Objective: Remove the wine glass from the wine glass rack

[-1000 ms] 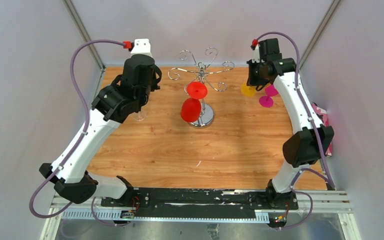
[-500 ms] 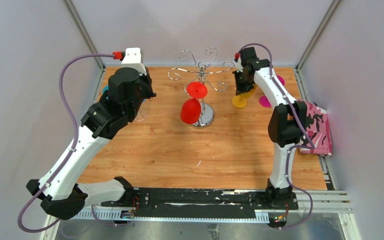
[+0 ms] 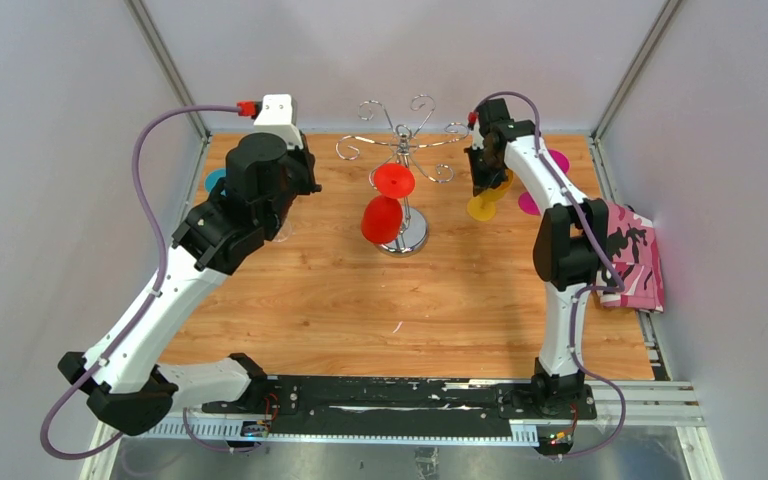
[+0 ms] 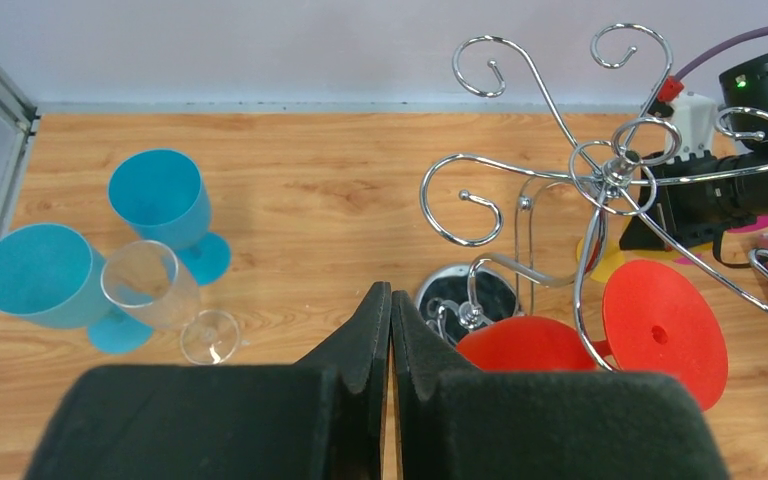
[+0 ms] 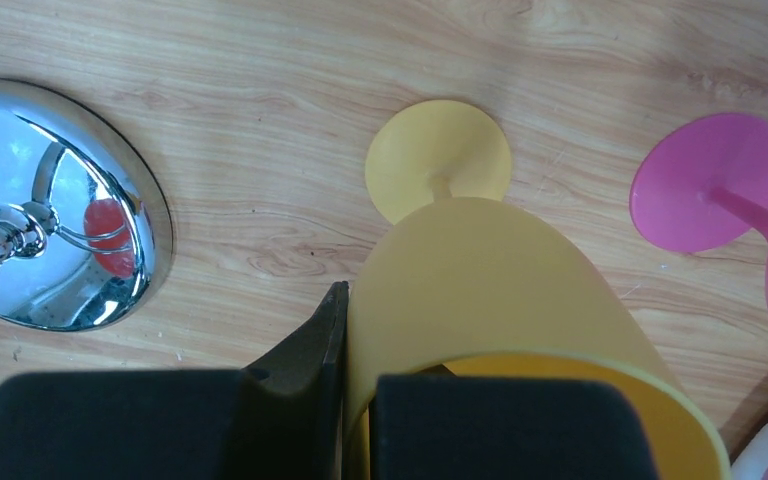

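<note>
Robot lab: white walls (image 3: 40,150), aluminium frame (image 3: 168,65)

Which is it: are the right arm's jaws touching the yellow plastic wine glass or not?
Touching. In the right wrist view the right gripper has its jaws pinching the wall of the yellow plastic wine glass, no gap visible.

The wooden tabletop (image 3: 360,300) carries the wine glass rack (image 3: 418,240) on its round mirrored base, near the far middle. At far left, two blue glasses (image 4: 160,200) and a clear glass (image 4: 155,290) stand close together. Right of the base are a yellow glass (image 5: 440,160) and a pink glass (image 5: 710,180). A patterned cloth (image 3: 635,260) lies at the right edge.
</note>
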Available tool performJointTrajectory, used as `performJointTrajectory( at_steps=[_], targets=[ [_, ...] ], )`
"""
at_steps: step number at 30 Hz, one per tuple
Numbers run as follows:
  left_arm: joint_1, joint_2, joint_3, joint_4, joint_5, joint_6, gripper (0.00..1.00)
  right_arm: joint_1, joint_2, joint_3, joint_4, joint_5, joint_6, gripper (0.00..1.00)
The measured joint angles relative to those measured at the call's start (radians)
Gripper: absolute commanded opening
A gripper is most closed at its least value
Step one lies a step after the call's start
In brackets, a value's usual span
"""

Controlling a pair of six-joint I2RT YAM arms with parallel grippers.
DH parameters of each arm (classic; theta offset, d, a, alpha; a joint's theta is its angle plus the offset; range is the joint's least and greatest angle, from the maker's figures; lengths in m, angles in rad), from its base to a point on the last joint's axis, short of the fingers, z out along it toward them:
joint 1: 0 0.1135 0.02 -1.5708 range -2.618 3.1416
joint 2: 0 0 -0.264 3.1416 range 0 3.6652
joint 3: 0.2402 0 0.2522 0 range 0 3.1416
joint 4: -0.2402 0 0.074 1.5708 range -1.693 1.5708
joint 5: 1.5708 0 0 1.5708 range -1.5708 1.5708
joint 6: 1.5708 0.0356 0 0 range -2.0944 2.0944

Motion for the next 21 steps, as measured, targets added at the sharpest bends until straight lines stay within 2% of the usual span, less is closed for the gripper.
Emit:
performJointTrajectory(
  at_steps=[21],
  targets=[
    [0.000, -0.010, -0.027, 0.007, 0.019, -0.004, 0.09, 0.005, 0.005, 0.153, -0.091, 0.000, -0.002, 0.00]
  ],
)
